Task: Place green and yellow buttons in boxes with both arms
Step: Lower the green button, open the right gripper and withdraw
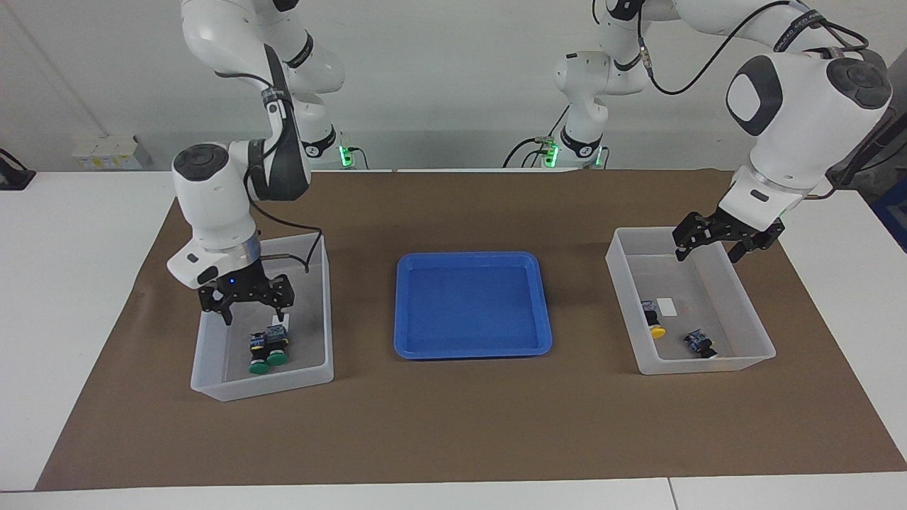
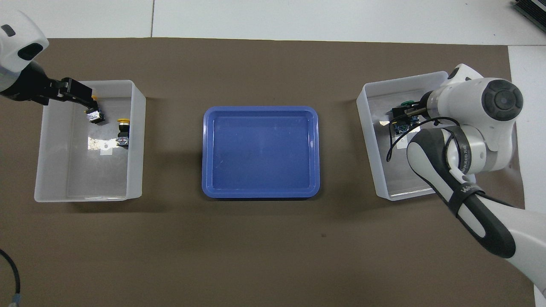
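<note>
The right gripper [image 1: 246, 300] hangs inside the box [image 1: 322, 312] at the right arm's end of the table, its fingers spread apart and holding nothing. Just below it, on the box floor, the two green buttons [image 1: 268, 350] lie side by side and touching, at the end of the box farther from the robots, caps pointing away from the robots. A small white label [image 1: 280, 330] sits on the floor beside them.

The left gripper [image 1: 713, 239] hovers over the end of the other box [image 1: 627, 312] farther from the robots, at the left arm's end of the table; its fingers stand apart and empty. In that box one yellow button [image 1: 654, 320] lies near the floor label [image 1: 667, 306], and the second button [image 1: 700, 344] lies apart from it, farther from the robots.

A blue tray [image 1: 404, 312] rests between the two boxes.
</note>
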{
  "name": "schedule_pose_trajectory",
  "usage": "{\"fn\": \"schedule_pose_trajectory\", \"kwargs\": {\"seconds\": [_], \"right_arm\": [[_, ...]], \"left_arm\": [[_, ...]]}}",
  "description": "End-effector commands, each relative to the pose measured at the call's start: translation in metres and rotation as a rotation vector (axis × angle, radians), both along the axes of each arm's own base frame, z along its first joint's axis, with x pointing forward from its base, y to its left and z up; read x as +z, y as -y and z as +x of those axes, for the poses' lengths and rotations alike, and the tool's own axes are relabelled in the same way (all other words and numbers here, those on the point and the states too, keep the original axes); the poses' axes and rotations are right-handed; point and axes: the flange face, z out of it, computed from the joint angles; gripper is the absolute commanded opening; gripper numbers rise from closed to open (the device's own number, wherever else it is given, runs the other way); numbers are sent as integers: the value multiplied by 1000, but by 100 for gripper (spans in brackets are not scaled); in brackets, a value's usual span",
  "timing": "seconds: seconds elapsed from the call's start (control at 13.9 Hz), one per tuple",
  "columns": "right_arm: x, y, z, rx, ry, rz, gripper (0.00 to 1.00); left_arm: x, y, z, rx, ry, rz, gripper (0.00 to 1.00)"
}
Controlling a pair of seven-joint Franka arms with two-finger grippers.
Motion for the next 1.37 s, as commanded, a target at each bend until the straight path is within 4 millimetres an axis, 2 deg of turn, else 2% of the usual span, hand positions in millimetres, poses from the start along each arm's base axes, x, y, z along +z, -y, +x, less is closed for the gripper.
{"fn": "schedule_pose_trajectory", "kwargs": {"seconds": [0.0, 0.22, 0.5, 0.79, 1.01, 1.29], "right_arm": [[33, -14, -26, -87, -41, 51, 100], [70, -18, -46, -127, -60, 103, 100], [125, -19, -60, -148, -82, 99, 100], [158, -20, -65, -146, -112, 93, 100], [173, -21, -59, -137, -118, 91, 100], [166, -24, -60, -132, -137, 97, 100]], "left_arm": [[1, -2, -7, 2, 15, -1, 100], [0, -3, -7, 4, 13, -1, 100], [1, -3, -6, 4, 21, -1, 100], [1, -4, -6, 1, 24, -1, 100], [0, -4, -6, 1, 26, -1, 100], [2, -1, -5, -2, 32, -2, 100]]}}
